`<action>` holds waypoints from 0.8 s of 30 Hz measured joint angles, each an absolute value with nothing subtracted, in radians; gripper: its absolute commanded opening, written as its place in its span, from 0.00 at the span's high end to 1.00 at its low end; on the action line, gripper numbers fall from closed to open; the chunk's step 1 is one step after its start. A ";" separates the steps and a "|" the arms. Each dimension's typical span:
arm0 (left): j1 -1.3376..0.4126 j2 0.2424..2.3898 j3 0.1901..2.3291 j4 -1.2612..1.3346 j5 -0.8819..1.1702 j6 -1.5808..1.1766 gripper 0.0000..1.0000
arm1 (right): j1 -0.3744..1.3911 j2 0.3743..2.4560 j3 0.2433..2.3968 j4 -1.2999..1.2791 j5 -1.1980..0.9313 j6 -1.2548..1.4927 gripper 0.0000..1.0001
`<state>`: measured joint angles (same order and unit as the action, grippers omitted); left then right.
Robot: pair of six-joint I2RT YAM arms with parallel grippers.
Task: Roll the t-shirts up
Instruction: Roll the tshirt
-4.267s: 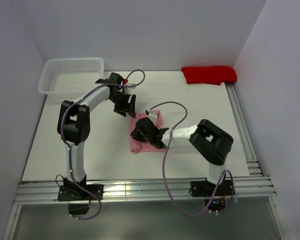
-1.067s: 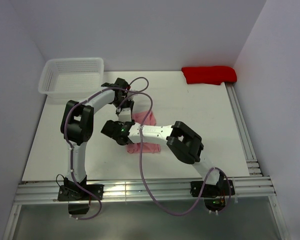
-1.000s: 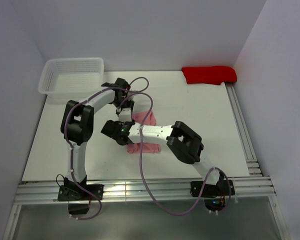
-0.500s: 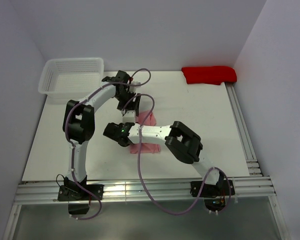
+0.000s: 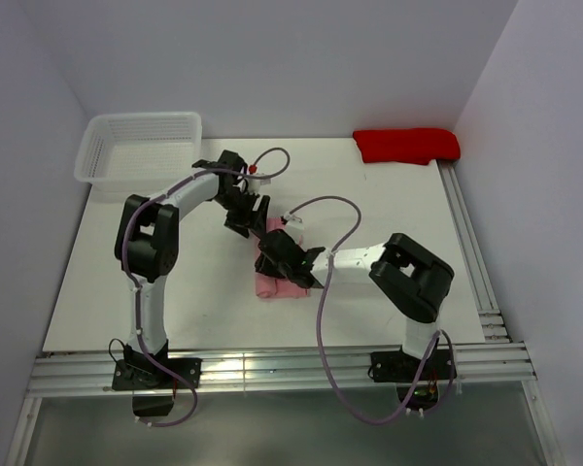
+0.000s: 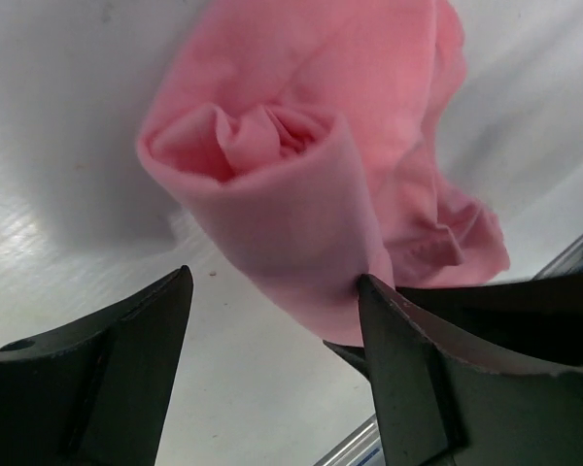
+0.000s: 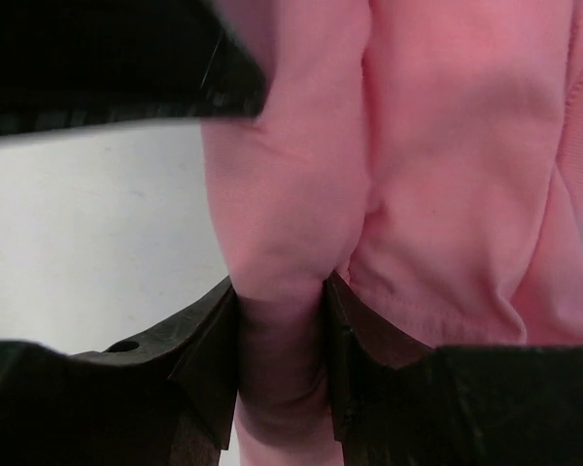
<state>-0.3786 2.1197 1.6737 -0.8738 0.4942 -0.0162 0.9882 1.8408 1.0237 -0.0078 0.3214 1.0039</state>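
Within the right end effector [image 7: 282,320] — clamped tight — sits a fold of the t-shirt [image 6: 301,58]; the left end effector [image 6: 272,282], fingers [image 6: 107,388] apart, faces the rolled edge just ahead; worktop [image 5: 155,282] extends wide beyond both.

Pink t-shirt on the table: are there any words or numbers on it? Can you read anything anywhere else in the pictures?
There is no text to read in any view.
Plain salmon-pink soft fabric t-shirt: no print and no label showing.
White plastic mesh basket: no writing.
Red folded cloth: no writing.
White and black robot arms: no marks that can be read; anything on them is too small to tell.
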 measured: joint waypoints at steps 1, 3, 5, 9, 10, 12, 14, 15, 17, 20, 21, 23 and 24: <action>-0.376 2.113 1.652 -0.865 0.513 -0.009 0.25 | 0.973 1.830 0.985 0.054 0.286 1.012 0.59; -0.372 2.102 1.618 -0.847 0.540 0.000 0.25 | 0.944 1.820 0.921 0.179 0.213 1.033 0.60; -0.369 2.092 1.590 -0.828 0.565 0.007 0.25 | 0.916 1.822 0.863 0.309 0.145 1.060 0.60; -0.364 2.090 1.560 -0.791 0.590 0.007 0.25 | 0.886 1.842 0.783 0.502 0.050 1.112 0.60; -0.364 2.090 1.557 -0.786 0.591 0.007 0.26 | 0.882 1.848 0.769 0.538 0.034 1.123 0.60; -0.364 2.090 1.552 -0.768 0.591 -0.001 0.28 | 0.873 1.857 0.746 0.598 0.008 1.145 0.60; -0.363 2.090 1.552 -0.752 0.590 -0.018 0.31 | 0.870 1.863 0.727 0.642 -0.009 1.162 0.60; -0.363 2.090 1.552 -0.744 0.588 -0.026 0.35 | 0.870 1.865 0.717 0.660 -0.013 1.169 0.59; -0.363 2.092 1.552 -0.739 0.580 -0.049 0.43 | 0.869 1.866 0.703 0.682 -0.017 1.184 0.57; -0.363 2.094 1.554 -0.739 0.556 -0.076 0.55 | 0.868 1.864 0.701 0.679 -0.014 1.192 0.52; -0.364 2.094 1.554 -0.741 0.546 -0.082 0.59 | 0.868 1.860 0.704 0.666 -0.010 1.192 0.48; -0.369 2.094 1.557 -0.742 0.525 -0.095 0.64 | 0.870 1.843 0.725 0.600 0.009 1.187 0.47; -0.372 2.094 1.560 -0.745 0.513 -0.099 0.67 | 0.874 1.833 0.743 0.554 0.023 1.180 0.46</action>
